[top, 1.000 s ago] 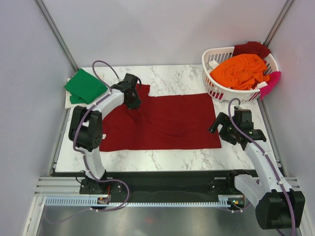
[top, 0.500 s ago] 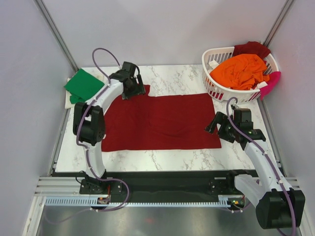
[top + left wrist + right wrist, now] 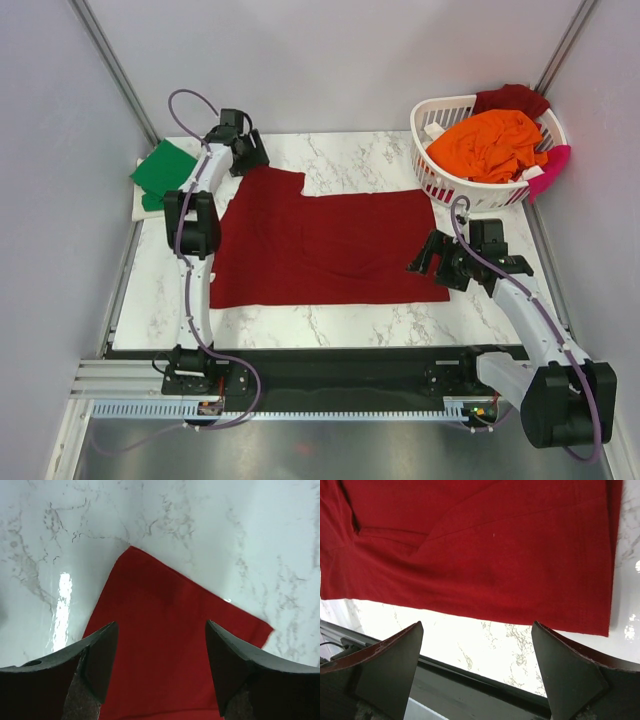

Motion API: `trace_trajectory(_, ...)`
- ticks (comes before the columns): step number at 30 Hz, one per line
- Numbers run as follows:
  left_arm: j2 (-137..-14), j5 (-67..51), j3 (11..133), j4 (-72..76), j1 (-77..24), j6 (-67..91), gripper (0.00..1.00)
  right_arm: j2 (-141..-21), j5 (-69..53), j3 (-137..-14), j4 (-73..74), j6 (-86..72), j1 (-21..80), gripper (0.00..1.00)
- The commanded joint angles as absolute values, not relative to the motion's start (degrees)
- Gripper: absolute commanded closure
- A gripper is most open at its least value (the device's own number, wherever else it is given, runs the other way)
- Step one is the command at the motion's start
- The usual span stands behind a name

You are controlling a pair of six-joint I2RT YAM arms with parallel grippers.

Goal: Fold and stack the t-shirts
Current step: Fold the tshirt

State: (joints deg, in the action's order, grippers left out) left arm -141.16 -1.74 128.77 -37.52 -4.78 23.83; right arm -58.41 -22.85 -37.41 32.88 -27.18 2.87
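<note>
A large dark red t-shirt (image 3: 320, 245) lies spread flat on the marble table. My left gripper (image 3: 250, 158) hovers open over the shirt's far left sleeve corner. In the left wrist view the red cloth (image 3: 165, 645) lies below the open left gripper (image 3: 161, 625), untouched. My right gripper (image 3: 428, 262) stands open at the shirt's near right corner. The right wrist view has the shirt's hem (image 3: 485, 550) ahead of the empty right gripper (image 3: 477, 625). A folded green t-shirt (image 3: 163, 170) rests at the far left. Orange (image 3: 490, 145), dark red (image 3: 512, 98) and pink (image 3: 553, 165) t-shirts sit in the basket.
The white slotted laundry basket (image 3: 450, 188) stands at the back right corner. Bare marble (image 3: 360, 150) shows behind the spread shirt, and a narrow strip (image 3: 330, 322) shows in front. A dark rail runs along the table's near edge (image 3: 470, 680).
My left gripper opened and let go of the sleeve, then moved toward the far left; the sleeve now lies flat. My right gripper drifted slightly left, still open.
</note>
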Motion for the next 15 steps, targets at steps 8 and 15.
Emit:
trace_trajectory(8, -146.2, -3.4, 133.9, -34.4, -2.6, 23.0, 0.20, -59.3, -26.5, -35.6, 29.1, -26.6, 3.3, 0.02)
trace_trajectory(15, -146.9, -6.5, 133.4, -34.5, -2.3, 24.4, 0.17, -61.4, -26.4, -36.0, 28.4, -26.3, 3.4, 0.02)
